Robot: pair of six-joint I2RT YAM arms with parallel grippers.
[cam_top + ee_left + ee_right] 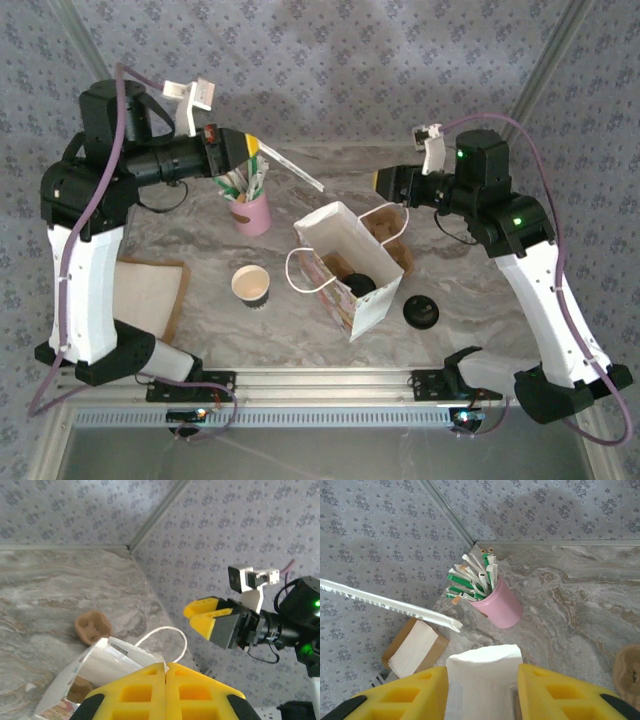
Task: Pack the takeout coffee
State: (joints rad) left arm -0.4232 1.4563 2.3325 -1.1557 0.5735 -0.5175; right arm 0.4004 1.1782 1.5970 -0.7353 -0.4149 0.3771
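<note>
A white paper bag (345,255) stands open in the middle of the table, with something dark and round inside it. The open paper coffee cup (250,284) stands to its left and a black lid (420,310) lies to its right. My left gripper (255,150) is shut on a long white wrapped stick (295,172), which reaches out over the bag. In the left wrist view none of the wrapper shows between the closed fingers of the left gripper (165,666). My right gripper (380,182) hovers behind the bag, open. The bag's white top (482,680) shows below the gap of the right gripper (481,672).
A pink cup (252,212) full of wrapped sticks stands at the back left. A brown tray of napkins (150,295) lies at the left. A brown pulp cup carrier (385,232) sits right behind the bag. The patterned walls are close behind both arms.
</note>
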